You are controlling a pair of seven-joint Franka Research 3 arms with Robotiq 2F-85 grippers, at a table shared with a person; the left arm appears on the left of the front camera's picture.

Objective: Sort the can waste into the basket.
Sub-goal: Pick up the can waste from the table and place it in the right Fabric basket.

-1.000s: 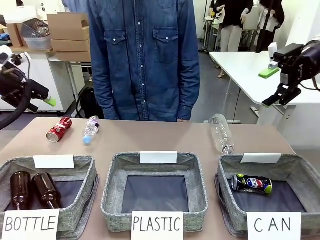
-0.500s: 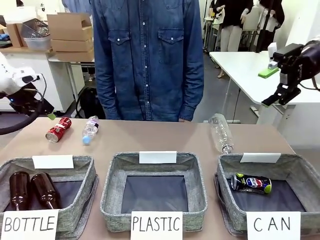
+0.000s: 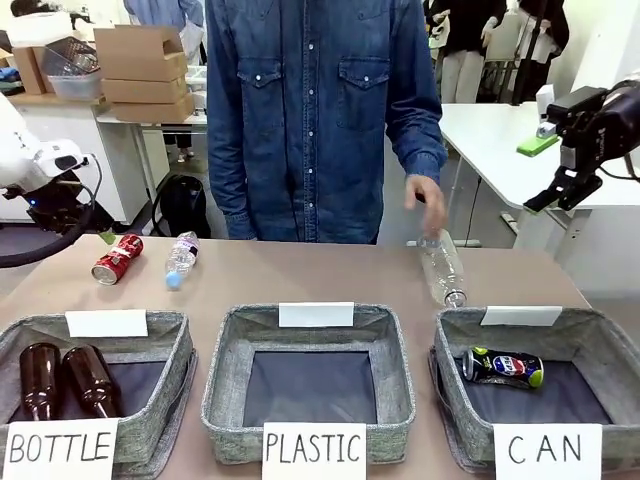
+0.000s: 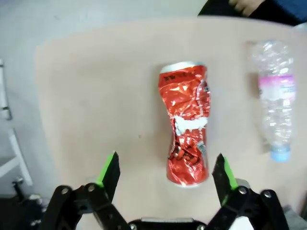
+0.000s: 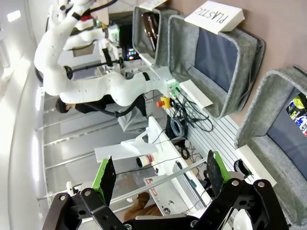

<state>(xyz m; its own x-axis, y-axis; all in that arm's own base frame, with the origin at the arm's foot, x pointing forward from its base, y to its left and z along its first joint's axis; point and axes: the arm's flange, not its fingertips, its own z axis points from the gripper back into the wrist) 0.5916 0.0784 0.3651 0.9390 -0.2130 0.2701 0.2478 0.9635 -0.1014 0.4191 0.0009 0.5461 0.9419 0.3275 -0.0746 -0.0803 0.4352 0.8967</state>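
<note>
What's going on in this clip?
The left gripper hangs open above the dented red can lying on the table, not touching it. The black can lies in the CAN basket. The right gripper is open and empty, raised off to the side. A person's hand is near the large clear bottle.

the left arm (image 3: 28, 160) comes in low from the left, its left pincer (image 4: 165, 168) aimed downward with both fingers spread wide. the right pincer (image 3: 546, 172) is held high at the right edge, likewise spread wide, empty.
</note>
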